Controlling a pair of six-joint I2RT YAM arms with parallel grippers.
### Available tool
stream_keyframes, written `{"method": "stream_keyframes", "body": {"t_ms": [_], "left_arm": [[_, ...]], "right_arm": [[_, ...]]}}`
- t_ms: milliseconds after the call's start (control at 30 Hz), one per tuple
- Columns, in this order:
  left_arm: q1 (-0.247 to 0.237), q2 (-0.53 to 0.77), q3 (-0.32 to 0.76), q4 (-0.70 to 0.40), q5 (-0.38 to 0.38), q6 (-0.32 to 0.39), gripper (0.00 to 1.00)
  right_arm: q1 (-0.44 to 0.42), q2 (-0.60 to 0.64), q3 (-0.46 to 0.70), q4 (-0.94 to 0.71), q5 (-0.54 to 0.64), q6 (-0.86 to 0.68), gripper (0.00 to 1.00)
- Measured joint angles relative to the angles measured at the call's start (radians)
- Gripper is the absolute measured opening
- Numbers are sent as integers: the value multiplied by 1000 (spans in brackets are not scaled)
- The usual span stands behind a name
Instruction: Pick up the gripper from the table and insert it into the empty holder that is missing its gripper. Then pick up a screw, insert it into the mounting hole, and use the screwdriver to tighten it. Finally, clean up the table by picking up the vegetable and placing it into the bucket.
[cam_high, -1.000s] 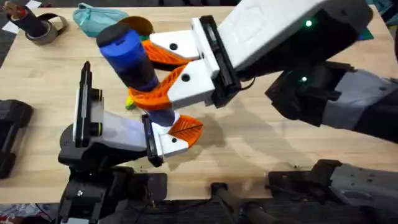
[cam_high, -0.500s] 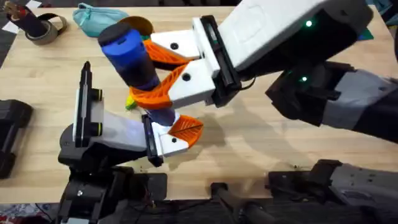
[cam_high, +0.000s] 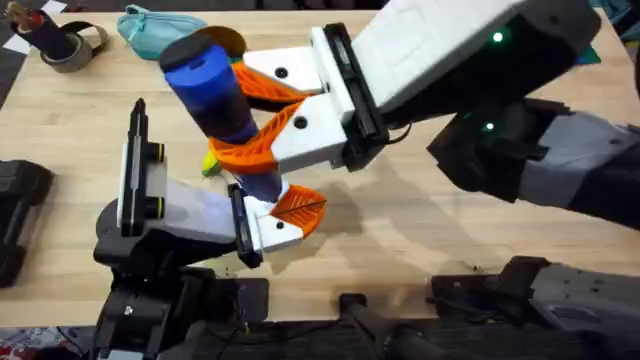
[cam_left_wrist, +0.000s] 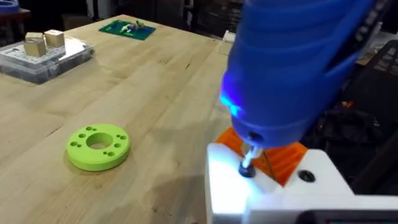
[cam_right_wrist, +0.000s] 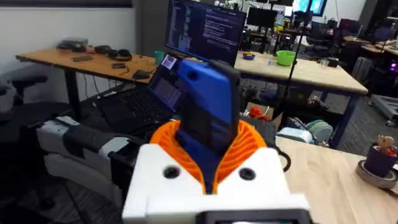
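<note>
Our right gripper (cam_high: 255, 120) clamps the screwdriver (cam_high: 210, 90) upright so its tip meets the holder (cam_left_wrist: 261, 186), probably on the screw; left fingers' state unclear.

A robotics lab set inside an open-plan office. Behind the wooden worktop (cam_left_wrist: 124, 93) stand rows of desks (cam_right_wrist: 81, 62) carrying a monitor (cam_right_wrist: 205, 28) filled with code, an open laptop (cam_right_wrist: 158, 87), headphones and cables, with office chairs further back. On the worktop lie a roll of tape (cam_high: 70, 45), a clear parts box (cam_left_wrist: 43, 56), a small green circuit board (cam_left_wrist: 127, 28) and a lime-green 3D-printed disc (cam_left_wrist: 97, 146).
</note>
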Motion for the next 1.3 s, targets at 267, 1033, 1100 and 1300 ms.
{"method": "stream_keyframes", "body": {"t_ms": [267, 1033, 1100, 1300], "left_arm": [[0, 0, 0, 0, 0, 0, 16], [0, 0, 0, 0, 0, 0, 17], [0, 0, 0, 0, 0, 0, 17], [0, 0, 0, 0, 0, 0, 16]], "right_arm": [[0, 0, -2, 0, 0, 0, 45], [0, 0, -9, 8, -5, 8, 45], [0, 0, -9, 8, -5, 8, 45], [-2, 0, -9, 8, -8, 16, 45]]}}
